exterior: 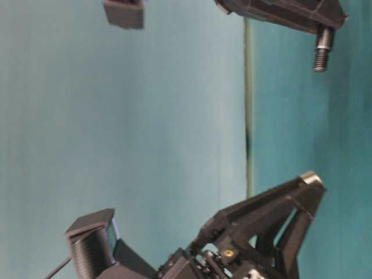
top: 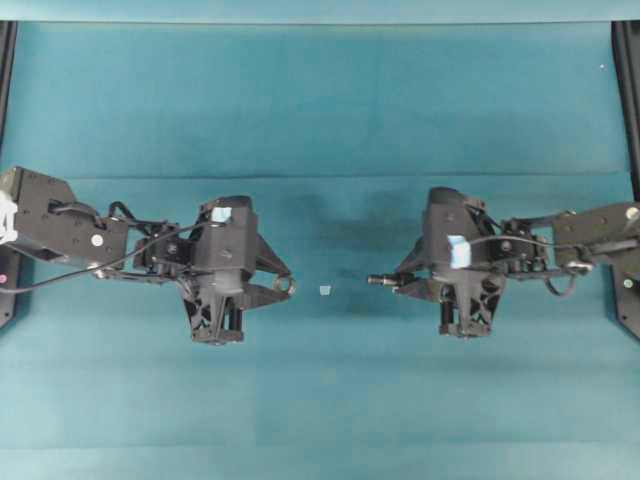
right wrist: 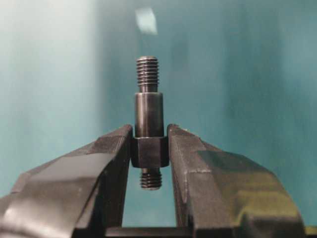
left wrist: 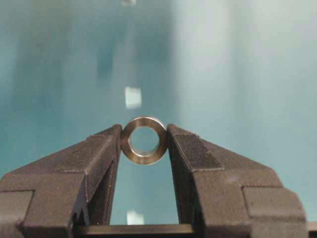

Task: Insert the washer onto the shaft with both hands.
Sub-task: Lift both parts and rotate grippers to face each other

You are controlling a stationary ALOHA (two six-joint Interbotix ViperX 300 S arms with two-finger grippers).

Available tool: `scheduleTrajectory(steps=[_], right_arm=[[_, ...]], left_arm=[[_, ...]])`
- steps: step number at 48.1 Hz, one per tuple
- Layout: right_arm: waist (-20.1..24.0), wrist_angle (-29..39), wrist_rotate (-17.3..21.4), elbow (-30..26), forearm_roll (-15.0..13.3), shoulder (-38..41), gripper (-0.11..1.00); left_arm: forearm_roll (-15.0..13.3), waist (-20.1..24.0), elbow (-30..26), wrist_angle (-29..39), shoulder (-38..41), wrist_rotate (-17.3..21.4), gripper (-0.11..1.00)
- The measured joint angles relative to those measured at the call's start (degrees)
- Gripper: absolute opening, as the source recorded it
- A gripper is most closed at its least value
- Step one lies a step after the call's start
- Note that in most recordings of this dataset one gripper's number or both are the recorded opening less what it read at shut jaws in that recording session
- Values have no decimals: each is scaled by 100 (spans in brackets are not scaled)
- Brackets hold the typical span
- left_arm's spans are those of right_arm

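The washer (left wrist: pixel 143 158), a small silver ring, is pinched edge-on between the tips of my left gripper (left wrist: pixel 144 138), with its hole facing the camera. From overhead the left gripper (top: pixel 285 287) is left of centre and the washer (top: pixel 292 287) points right. My right gripper (right wrist: pixel 149 148) is shut on the hexagonal middle of the dark shaft (right wrist: pixel 148 109). The shaft's threaded end sticks out past the fingertips. In the overhead view the shaft (top: pixel 378 280) points left from the right gripper (top: pixel 397 283), level with the washer and a clear gap away. At table level the shaft (exterior: pixel 321 49) faces the washer (exterior: pixel 311 177).
A small pale tape bit (top: pixel 325 290) lies on the teal cloth (top: pixel 320 120) between the two grippers. Black frame rails (top: pixel 630 100) run along the left and right edges of the table.
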Motion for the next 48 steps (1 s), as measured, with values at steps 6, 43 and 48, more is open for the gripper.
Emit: scheduleTrajectory(steps=[6,43,48], right_arm=[[105,-290,229,70,-9,-35,0],[167,-1784,861,536,0,-114,0],[167,-1890,861,536,0,-88,0]], left_arm=[[0,0,53,-501,-35,-123,38],[-9,0,105,-1257,-44,-369,38],[0,0,105,-1380,-53,-413,38]])
